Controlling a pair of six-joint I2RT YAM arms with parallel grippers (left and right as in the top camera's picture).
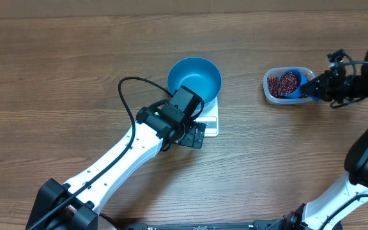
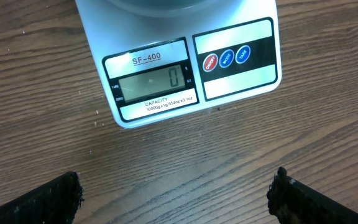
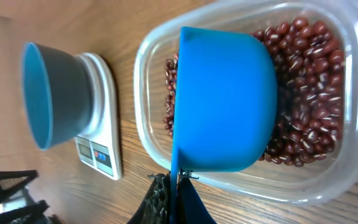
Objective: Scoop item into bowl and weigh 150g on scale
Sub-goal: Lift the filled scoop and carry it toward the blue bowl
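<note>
Overhead view: a round, deep, bright blue bowl [image 1: 194, 78] sits on a small flat white square kitchen scale [image 1: 211, 121] near the middle of the brown wooden table [image 1: 75, 57], its inside bare. At 6 o'clock from the bowl, the left gripper [image 2: 176, 202] hovers over the scale's front edge with its black fingers [image 2: 55, 199] spread wide apart, holding nothing. The left wrist view looks down on the scale's display [image 2: 151, 78], which reads zero, with three round buttons at 3 o'clock from it. Well apart, at 3 o'clock from the bowl, stands a clear rounded-rectangular plastic tub [image 1: 270, 96] holding the small dark red-brown beans [image 1: 280, 83]. The right gripper [image 1: 315, 86] reaches in from the tub's 3 o'clock side, its fingers pressed together on the handle of a blue plastic scoop [image 3: 225, 106]. In the right wrist view the scoop's cup lies inside the tub, its rounded back facing the camera, with beans lying around it.
</note>
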